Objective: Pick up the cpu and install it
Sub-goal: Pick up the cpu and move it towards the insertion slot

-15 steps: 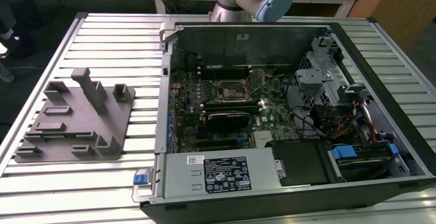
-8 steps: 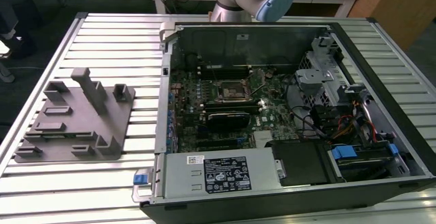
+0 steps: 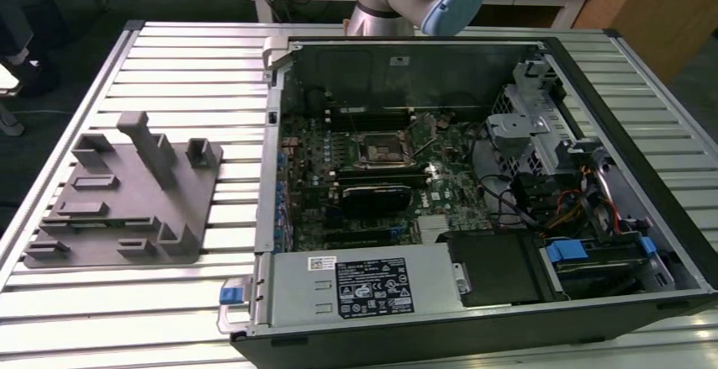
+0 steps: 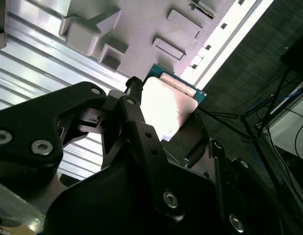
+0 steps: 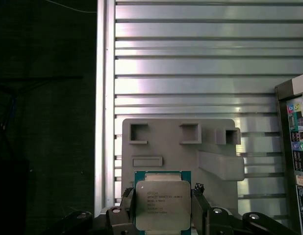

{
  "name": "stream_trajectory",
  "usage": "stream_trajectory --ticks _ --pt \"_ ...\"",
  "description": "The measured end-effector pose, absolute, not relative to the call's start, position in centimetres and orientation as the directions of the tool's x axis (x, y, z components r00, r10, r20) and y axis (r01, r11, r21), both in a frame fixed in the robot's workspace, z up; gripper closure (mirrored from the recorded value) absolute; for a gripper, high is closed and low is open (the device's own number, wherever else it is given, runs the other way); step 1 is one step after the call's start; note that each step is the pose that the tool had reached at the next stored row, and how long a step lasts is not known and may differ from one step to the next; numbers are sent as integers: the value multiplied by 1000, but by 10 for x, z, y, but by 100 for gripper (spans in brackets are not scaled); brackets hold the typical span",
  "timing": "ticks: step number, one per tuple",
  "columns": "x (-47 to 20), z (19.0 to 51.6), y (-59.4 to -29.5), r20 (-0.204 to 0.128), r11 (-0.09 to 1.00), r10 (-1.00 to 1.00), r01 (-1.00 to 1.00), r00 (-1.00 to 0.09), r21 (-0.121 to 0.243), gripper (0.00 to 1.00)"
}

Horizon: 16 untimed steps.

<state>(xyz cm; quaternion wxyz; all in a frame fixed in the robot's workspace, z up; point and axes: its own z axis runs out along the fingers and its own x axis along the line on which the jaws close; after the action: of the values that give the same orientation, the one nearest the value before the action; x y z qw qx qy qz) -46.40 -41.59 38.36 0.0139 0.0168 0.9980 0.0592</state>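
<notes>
Claw (image 5: pixel 163 192) grips the cpu (image 5: pixel 163 209) by opposite edges, above the fixture block (image 5: pixel 210 147).

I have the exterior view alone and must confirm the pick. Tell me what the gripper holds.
Observer: In the first wrist view the gripper is shut on the cpu, with a finger on each side.
Operator: Say which face shows.
Observer: Its metal top faces that camera, with a green rim around it.
Operator: Report what lies behind it.
Observer: The grey fixture on the slatted table. The cpu looks held clear of it.
</notes>
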Motion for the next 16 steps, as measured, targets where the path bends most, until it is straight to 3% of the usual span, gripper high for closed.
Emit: stream_trajectory --ticks 16 --pt "-447 384 -416 -26 992 35 32 -999 119 46"
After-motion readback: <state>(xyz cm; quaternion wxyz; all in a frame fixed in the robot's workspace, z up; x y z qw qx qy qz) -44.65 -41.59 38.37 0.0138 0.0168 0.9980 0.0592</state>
